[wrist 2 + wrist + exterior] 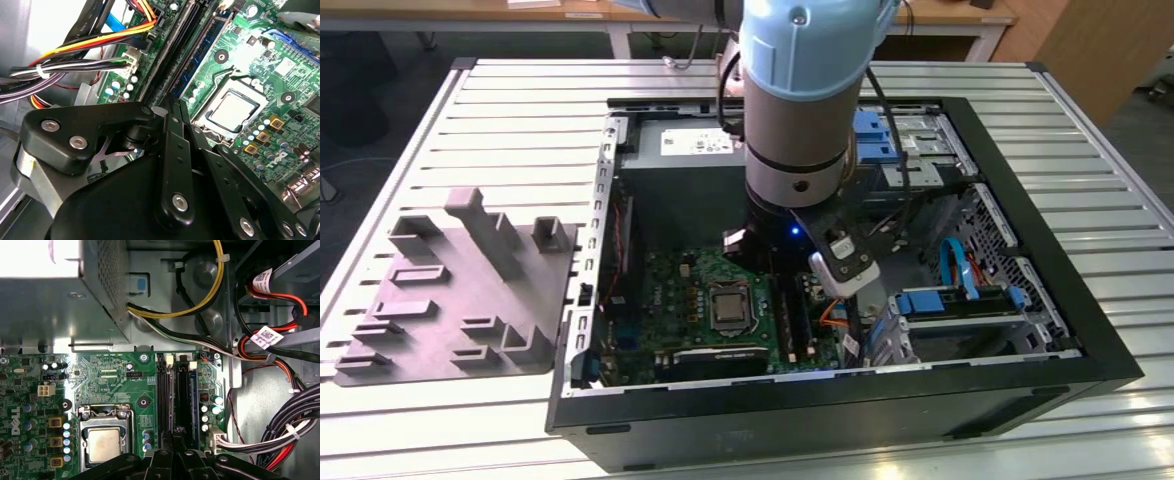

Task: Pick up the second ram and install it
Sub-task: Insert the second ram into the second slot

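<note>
My gripper (175, 434), clenched with nothing visible between its tips, hangs over the motherboard's (115, 375) black memory slots (162, 390), where seating likely demands square alignment and even downward pressure.

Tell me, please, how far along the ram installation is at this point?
Looks done: a blue ram stands in a slot of the motherboard. In hand: the tool is down inside the case, at that ram's near end. Left: I cannot tell whether this is the second one or whether it is fully latched, so the seating is unconfirmed.
</note>
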`<action>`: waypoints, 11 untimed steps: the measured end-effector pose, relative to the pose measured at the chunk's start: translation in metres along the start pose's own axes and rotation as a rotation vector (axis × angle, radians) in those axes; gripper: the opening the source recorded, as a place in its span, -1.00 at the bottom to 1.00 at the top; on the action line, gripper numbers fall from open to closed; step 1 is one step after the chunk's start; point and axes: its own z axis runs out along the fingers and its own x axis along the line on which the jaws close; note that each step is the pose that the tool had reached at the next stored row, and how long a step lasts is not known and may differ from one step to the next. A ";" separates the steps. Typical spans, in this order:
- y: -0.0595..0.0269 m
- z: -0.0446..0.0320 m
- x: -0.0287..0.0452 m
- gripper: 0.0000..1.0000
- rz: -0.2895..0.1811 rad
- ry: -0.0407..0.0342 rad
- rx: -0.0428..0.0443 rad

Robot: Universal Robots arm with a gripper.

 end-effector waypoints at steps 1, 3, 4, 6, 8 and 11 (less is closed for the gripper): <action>0.0000 0.0000 0.0007 -0.77 0.000 -0.0026 -0.0002; 0.0000 -0.0001 0.0011 -0.77 -0.001 -0.0056 -0.0007; 0.0000 -0.0003 0.0011 -0.77 -0.001 -0.0058 -0.0009; 0.0000 -0.0015 0.0010 -0.77 -0.001 -0.0060 -0.0011; 0.0001 -0.0023 0.0010 -0.77 -0.001 -0.0059 -0.0007; 0.0001 -0.0024 0.0010 -0.77 -0.001 -0.0062 -0.0006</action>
